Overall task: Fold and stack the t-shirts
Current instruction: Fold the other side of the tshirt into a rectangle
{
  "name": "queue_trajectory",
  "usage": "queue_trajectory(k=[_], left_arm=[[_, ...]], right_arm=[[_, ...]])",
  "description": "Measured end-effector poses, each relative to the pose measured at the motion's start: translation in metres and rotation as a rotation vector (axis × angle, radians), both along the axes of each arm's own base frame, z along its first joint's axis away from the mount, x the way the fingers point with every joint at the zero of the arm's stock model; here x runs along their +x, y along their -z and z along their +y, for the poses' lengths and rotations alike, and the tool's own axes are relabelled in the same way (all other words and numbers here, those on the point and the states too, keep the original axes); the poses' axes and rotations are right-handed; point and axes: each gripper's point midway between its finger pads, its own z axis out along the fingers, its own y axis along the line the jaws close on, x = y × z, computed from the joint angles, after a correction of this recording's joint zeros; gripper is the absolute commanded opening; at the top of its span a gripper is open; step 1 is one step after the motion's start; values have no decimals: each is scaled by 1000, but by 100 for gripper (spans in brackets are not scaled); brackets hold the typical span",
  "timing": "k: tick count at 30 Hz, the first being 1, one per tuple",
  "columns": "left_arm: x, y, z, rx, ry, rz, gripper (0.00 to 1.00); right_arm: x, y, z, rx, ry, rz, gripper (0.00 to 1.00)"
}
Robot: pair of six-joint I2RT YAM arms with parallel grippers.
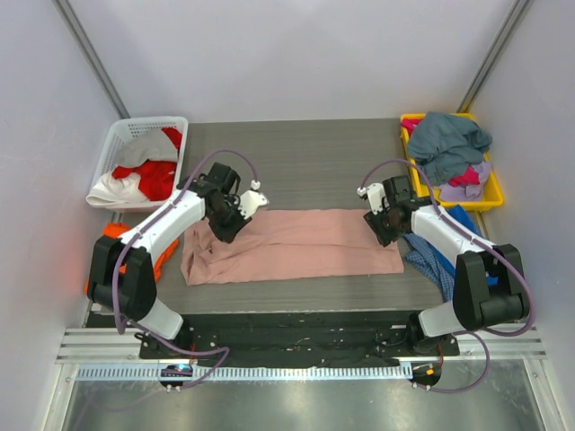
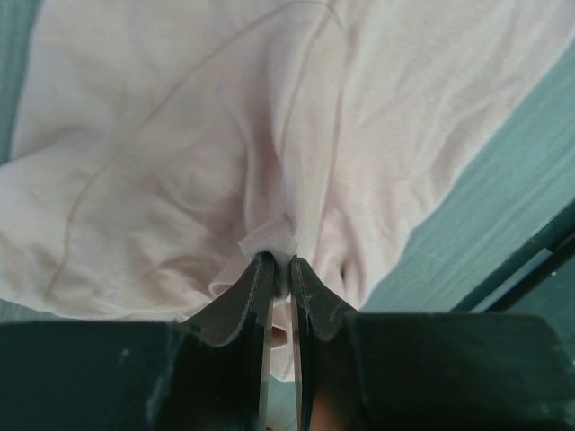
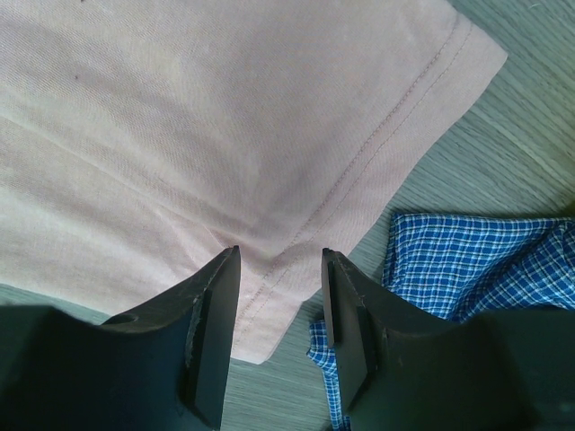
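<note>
Grey table (image 1: 305,162) beneath long, wrinkled dusty-pink t-shirt (image 1: 296,244) (left end bunched)

Even, diffuse overhead light fills the top view, shadows soft. Both wrist views look washed and greenish; the dark fingers (image 3: 211,332) are fairly clear, the pink t-shirt (image 3: 225,135) beyond them is blurred in the left view, sharp in the right.
</note>
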Motion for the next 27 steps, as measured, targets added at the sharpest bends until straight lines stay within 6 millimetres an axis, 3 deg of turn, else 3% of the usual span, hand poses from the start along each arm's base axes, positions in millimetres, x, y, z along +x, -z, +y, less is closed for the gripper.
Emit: queue_trajectory(k=[11,22,27], left_arm=[[-49,-5,-18,7,60,19,18],[-95,11,-3,66,65,73,18],[-93,4,-1,61,46,17,20]], right_arm=[[-1,-10,1,5,-3,-28,48],[-3,-15,1,7,-4,-37,48],[-3,-15,1,9,-3,-37,48]])
